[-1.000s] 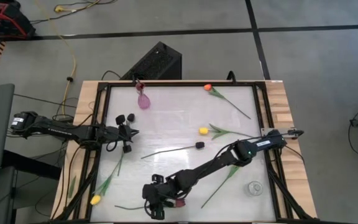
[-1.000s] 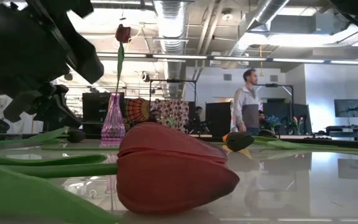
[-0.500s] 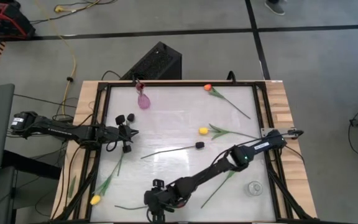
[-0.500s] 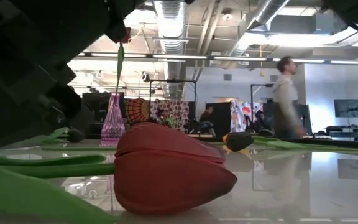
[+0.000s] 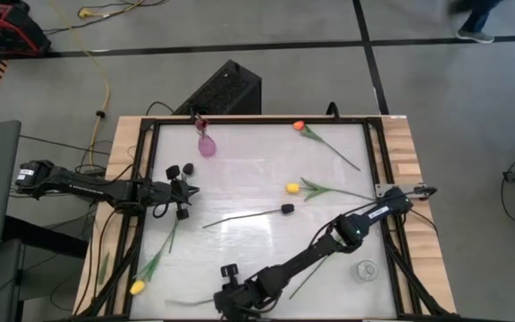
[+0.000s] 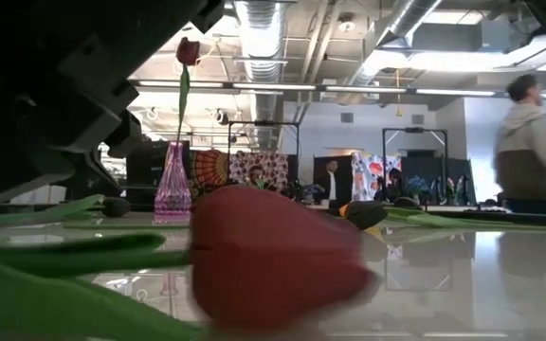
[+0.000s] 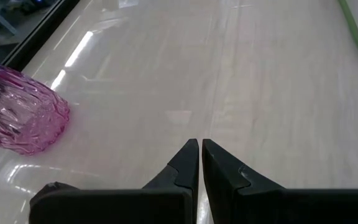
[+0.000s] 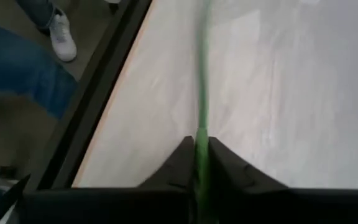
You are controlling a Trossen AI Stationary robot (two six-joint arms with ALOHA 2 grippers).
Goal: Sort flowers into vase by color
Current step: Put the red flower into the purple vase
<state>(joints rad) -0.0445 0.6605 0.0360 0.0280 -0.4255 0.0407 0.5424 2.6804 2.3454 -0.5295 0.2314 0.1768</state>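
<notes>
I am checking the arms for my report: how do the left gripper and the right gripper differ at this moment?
The left gripper is shut on nothing, while the right gripper is shut on a green flower stem. The left gripper hovers near the table's left edge by the pink vase; the right gripper is at the front edge. Both have dark fingers.

In the low view, a large red tulip head [image 6: 278,260] was smeared with blur, its stem cut off at the picture's edge. The right gripper [image 8: 201,149] showed only as a dark mass cut off by the frame. In its wrist view, the green stem [image 8: 201,81] between the fingers was blurred and ran out of frame. A passing person [image 6: 529,142] beyond the table was blurred too.
</notes>
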